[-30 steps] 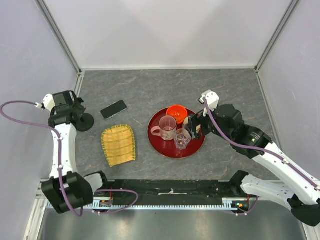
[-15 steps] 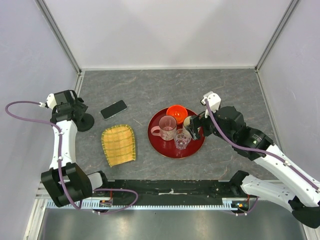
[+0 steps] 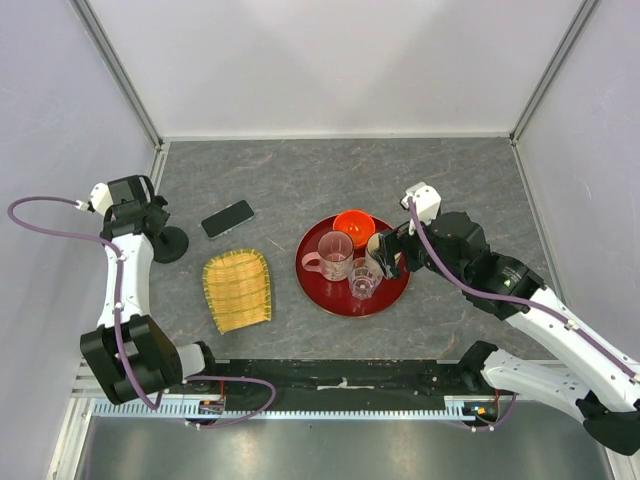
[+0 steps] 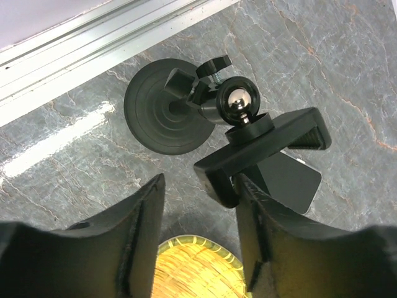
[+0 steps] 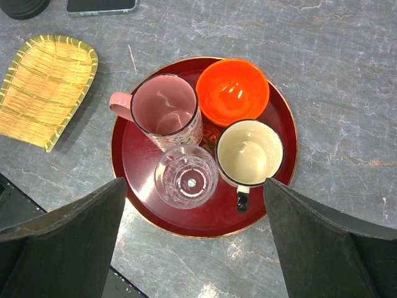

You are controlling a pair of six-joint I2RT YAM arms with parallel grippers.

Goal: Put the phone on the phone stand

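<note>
- A grey, marble-veined table (image 3: 300,170) fills a booth closed in by pale, plain walls, with aluminium frame bars (image 3: 118,70) running up the two far corners.
- The phone (image 3: 227,218) lies flat and screen-up on the bare tabletop at the left, just beyond the far edge of a yellow woven mat (image 3: 238,290) and apart from it.
- The phone stand (image 3: 170,243) sits upright near the left wall, close to the phone but not touching it. Its clamp bracket (image 4: 267,149) leans out over the table from a shiny ball joint.
- The left gripper (image 4: 198,248) hangs above the stand, fingers spread and holding nothing.
- A round red tray (image 3: 335,300) occupies the middle of the table, carrying a pink mug (image 3: 335,255), an orange bowl (image 3: 354,226), a clear glass (image 3: 364,277) and a cream mug (image 5: 250,153).
- The right gripper (image 5: 193,186) hovers over the tray, fingers wide apart and empty.
- A black mounting rail (image 3: 340,380) carrying both arm bases lines the near edge.
</note>
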